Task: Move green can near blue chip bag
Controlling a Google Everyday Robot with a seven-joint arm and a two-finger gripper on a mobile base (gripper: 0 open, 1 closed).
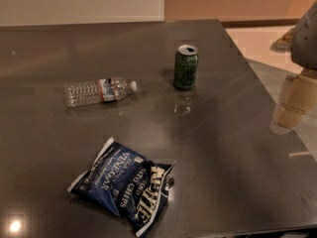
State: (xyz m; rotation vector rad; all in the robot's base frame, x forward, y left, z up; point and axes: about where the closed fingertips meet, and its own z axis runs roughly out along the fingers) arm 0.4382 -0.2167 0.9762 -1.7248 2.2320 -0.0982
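Note:
The green can (185, 67) stands upright on the dark grey table (237, 157), right of centre toward the back. The blue chip bag (124, 183) lies flat and crumpled near the front edge, left of centre, well apart from the can. My gripper (291, 105) is a pale beige shape at the right edge of the view, hanging beside the table's right side, with a grey arm part (306, 33) above it. It is far to the right of the can and holds nothing that I can see.
A clear plastic water bottle (99, 91) lies on its side left of the can, cap pointing right. The table's right edge runs diagonally from the back to the front right. A pale wall stands behind the table.

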